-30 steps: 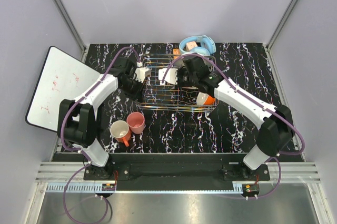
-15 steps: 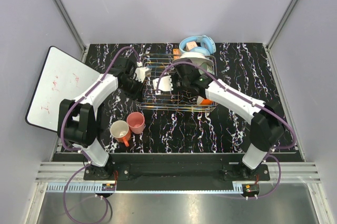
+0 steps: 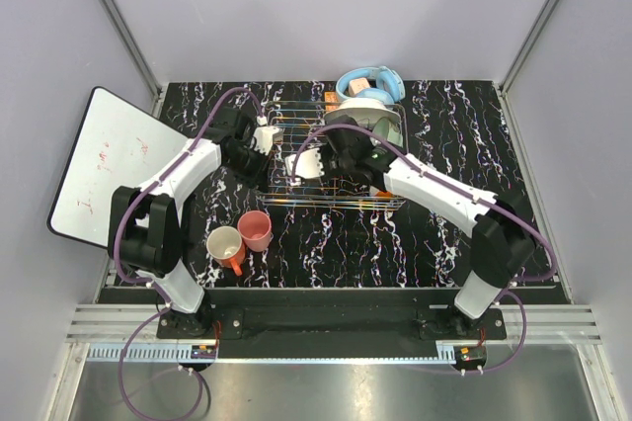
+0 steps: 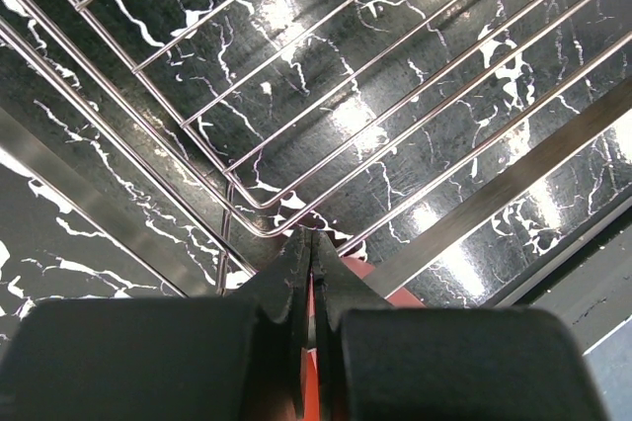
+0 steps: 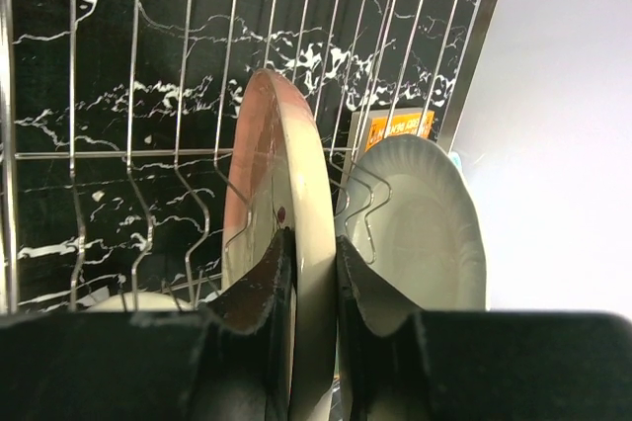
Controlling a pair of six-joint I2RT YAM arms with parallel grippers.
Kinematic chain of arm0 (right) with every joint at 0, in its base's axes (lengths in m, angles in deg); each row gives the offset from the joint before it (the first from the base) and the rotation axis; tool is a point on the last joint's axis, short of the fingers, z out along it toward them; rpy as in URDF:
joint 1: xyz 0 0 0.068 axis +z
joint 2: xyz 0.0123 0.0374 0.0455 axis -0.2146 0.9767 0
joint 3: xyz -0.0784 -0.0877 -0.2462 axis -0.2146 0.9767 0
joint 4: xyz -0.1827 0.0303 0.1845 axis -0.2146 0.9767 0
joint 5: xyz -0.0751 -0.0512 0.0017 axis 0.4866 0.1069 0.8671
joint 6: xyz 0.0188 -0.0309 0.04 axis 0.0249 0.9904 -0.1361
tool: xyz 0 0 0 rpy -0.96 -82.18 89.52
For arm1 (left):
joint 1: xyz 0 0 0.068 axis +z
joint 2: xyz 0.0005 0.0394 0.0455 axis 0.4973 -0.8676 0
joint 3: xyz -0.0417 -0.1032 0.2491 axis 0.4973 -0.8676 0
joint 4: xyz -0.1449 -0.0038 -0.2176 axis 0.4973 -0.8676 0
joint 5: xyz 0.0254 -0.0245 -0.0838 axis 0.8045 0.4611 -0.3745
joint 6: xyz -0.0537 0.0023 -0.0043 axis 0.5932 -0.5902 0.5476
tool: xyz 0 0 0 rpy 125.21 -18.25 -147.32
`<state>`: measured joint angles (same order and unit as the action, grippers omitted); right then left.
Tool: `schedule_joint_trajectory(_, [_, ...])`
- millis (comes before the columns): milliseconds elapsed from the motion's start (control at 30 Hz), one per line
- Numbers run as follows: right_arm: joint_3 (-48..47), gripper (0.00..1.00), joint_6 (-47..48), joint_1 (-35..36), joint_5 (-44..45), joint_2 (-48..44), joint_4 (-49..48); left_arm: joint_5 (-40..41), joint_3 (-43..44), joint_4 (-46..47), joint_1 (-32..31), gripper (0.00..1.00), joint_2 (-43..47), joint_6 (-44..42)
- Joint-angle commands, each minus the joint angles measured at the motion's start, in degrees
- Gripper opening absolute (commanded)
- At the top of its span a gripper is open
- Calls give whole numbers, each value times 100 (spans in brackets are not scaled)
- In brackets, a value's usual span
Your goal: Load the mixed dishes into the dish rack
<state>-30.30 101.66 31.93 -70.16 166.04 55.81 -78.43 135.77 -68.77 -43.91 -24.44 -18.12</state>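
The right pincer [image 5: 314, 243] is clamped on the rim of the pink-and-cream plate [image 5: 281, 144], which stands on edge among the wire prongs of the dish rack [image 3: 316, 204]. The white plate [image 5: 425, 233] stands just beside it, one prong between them. Since a second ago the right pincer has sunk a little and turned. Its forearm now covers most of the orange-outside white bowl [image 3: 381, 194], which was plainly seen before, and a pale dish [image 3: 367, 110] at the rack's far right corner, hidden then, is uncovered. The left pincer [image 4: 304, 238] has not shifted: it stays at the rack's left end over a corner of the wire grid, its fingers pressed together on nothing. The cream mug with orange handle [image 3: 225, 245] and the salmon-pink cup [image 3: 256, 230] sit side by side on the black marbled worktop [image 3: 464, 125], in front of the rack's left end – unmoved and outside the rack. The light blue headphones [image 3: 371, 83] lie behind the rack and the white board [image 3: 104, 159] at the worktop's left edge, both as before.
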Motion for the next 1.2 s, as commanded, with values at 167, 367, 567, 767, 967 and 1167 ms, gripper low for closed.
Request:
schedule_joint_trajectory(167, [931, 0, -245, -467, 1157, -1098, -179, -60, -29, -32, 125, 3, 17, -98])
schedule_joint_trajectory(367, [1309, 15, -746, -459, 1183, -1310, -275, -87, 24, -32, 125, 3, 52, -63])
schedule_joint_trajectory(567, [1441, 20, -1054, -459, 1218, -1503, -293, -60, 59, -59, 125, 3, 78, -63])
schedule_joint_trajectory(767, [1749, 36, -1414, -441, 1219, -1889, -188, 27, 164, -94, 125, 3, 43, -98])
schedule_joint_trajectory(967, [2013, 46, -1705, -380, 1236, -2267, -48, 1, 428, -147, 125, 3, -133, -54])
schedule_joint_trajectory(1167, [1811, 54, -1942, -65, 1481, -2504, 198, 54, 613, -217, 125, 3, -150, -72])
